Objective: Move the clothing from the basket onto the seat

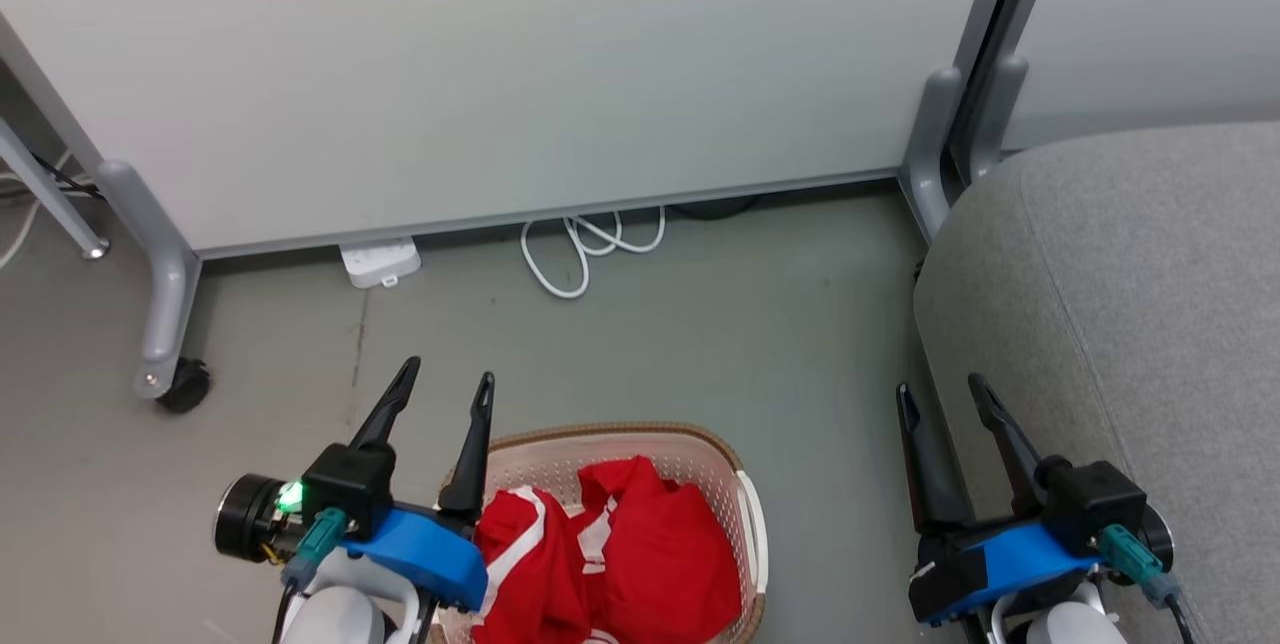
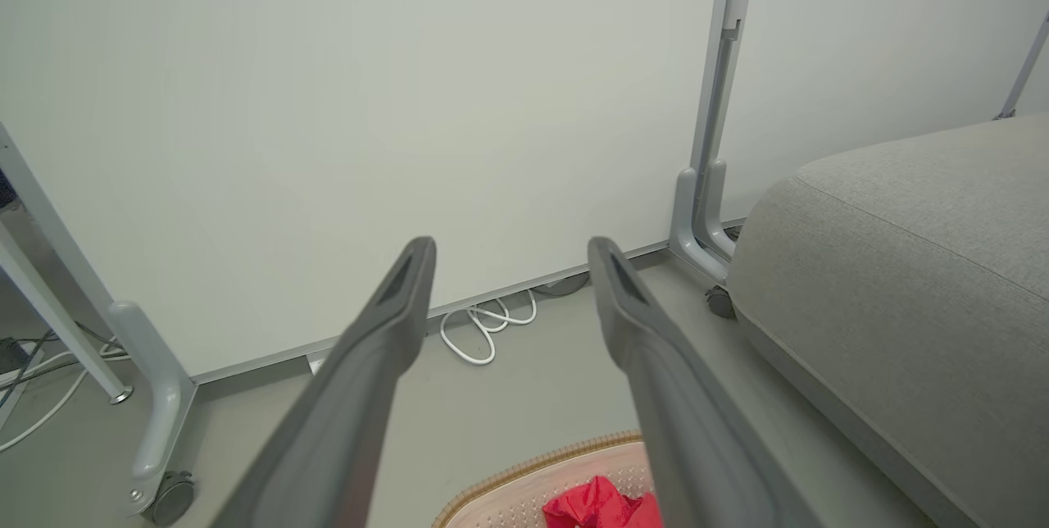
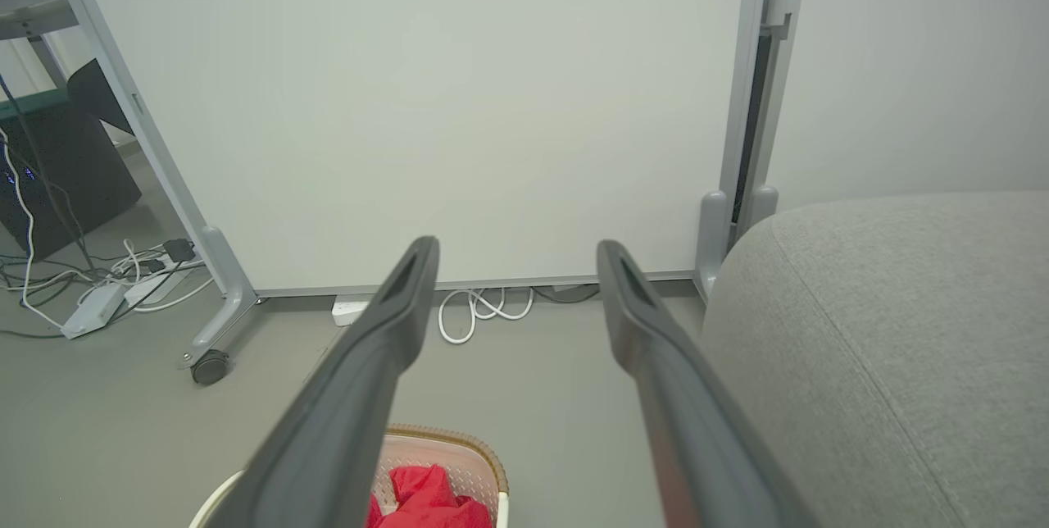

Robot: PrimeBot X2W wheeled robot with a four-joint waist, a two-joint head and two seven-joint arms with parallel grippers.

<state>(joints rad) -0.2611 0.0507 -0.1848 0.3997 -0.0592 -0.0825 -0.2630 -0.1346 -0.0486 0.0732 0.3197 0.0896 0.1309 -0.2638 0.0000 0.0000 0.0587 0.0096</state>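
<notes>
Down on the grey-green floor (image 1: 700, 344), between my two arms, stands the cream-white oval plastic laundry basket (image 1: 722, 484) with perforated sides and a brown woven-look rim. The clothing (image 1: 650, 554) – soft bright-red fabric with white stripes – is bunched in a heap inside it, and all the red I can see is in there. To the basket's right, with a strip of bare floor between, is the seat (image 1: 1130, 294), a large grey fabric-upholstered sofa cushion with rounded edges.

My left gripper (image 1: 448, 372) hangs at the basket's left side, its two long dark fingers spread in a moderate V with nothing between them. In the head view its inner finger crosses the rim, and I cannot tell whether it touches. My right gripper (image 1: 939, 384) is spread about as wide and also holds nothing. It sits over the gap between basket and seat, close to the cushion's rounded edge.

Both grippers point toward a pale partition panel (image 1: 500, 74) on grey metal legs. A looped white cable (image 1: 585, 244) and a white power strip (image 1: 380, 262) lie on the floor at its foot, and a black caster (image 1: 185, 386) sits off to the left.
</notes>
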